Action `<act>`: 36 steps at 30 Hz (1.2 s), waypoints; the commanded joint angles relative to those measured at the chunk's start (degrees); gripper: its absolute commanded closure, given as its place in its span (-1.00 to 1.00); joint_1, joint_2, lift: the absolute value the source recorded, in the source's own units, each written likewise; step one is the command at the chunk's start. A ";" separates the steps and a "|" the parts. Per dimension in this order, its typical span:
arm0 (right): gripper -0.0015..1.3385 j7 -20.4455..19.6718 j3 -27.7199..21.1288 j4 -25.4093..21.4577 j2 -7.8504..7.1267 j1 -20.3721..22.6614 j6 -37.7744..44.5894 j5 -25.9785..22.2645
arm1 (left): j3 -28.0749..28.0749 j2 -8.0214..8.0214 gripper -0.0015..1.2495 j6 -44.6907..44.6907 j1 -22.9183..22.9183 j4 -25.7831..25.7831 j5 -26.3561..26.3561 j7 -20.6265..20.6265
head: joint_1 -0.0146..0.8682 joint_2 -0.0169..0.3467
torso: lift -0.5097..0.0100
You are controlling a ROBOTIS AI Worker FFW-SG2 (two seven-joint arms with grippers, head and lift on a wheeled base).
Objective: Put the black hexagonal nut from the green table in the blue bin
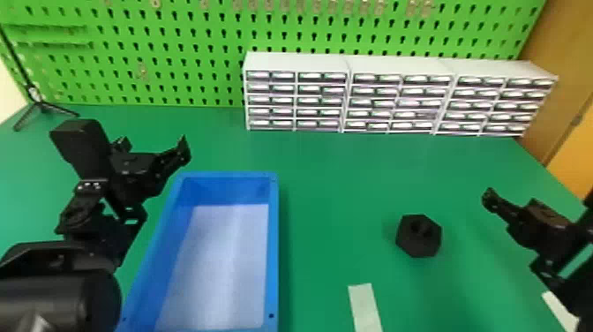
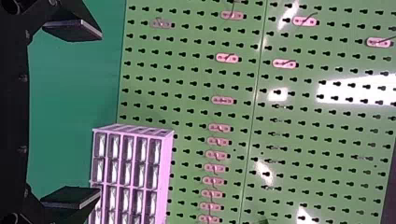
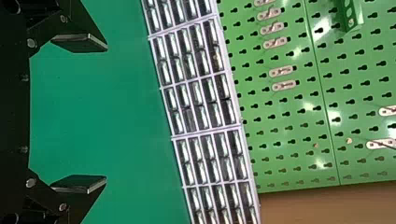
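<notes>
- I see bright, fairly even light across the green table (image 1: 339, 176).
- Both wrist views give me white glare on the pegboard (image 2: 247, 112).
- Soft shadow edges the blue bin's (image 1: 274, 247) right side.

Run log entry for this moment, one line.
black nut: on green table, between blue bin and right tool | left tool: open, empty | right tool: open, empty | placement: pending

We note the blue bin (image 1: 273, 247) cut off at its near end; beyond it, we cannot tell what the drawers (image 1: 320, 100) contain.
</notes>
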 commanded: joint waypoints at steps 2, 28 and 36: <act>-0.58 0.00 0.01 -0.02 0.00 0.00 0.03 0.02 | 0.00 0.00 -0.82 0.00 -0.09 0.00 0.00 0.00 | 0.60 -0.86 | 0.59; -0.58 0.00 -0.17 -0.72 0.09 -0.09 0.73 0.29 | 0.00 0.00 -0.82 0.00 -0.09 0.00 0.00 -0.09 | 0.60 -0.86 | 0.59; -0.57 0.00 -0.79 -1.78 0.18 -0.35 2.75 0.90 | 0.00 0.00 -0.82 0.00 -0.09 0.00 0.00 -0.18 | 0.60 -0.86 | 0.59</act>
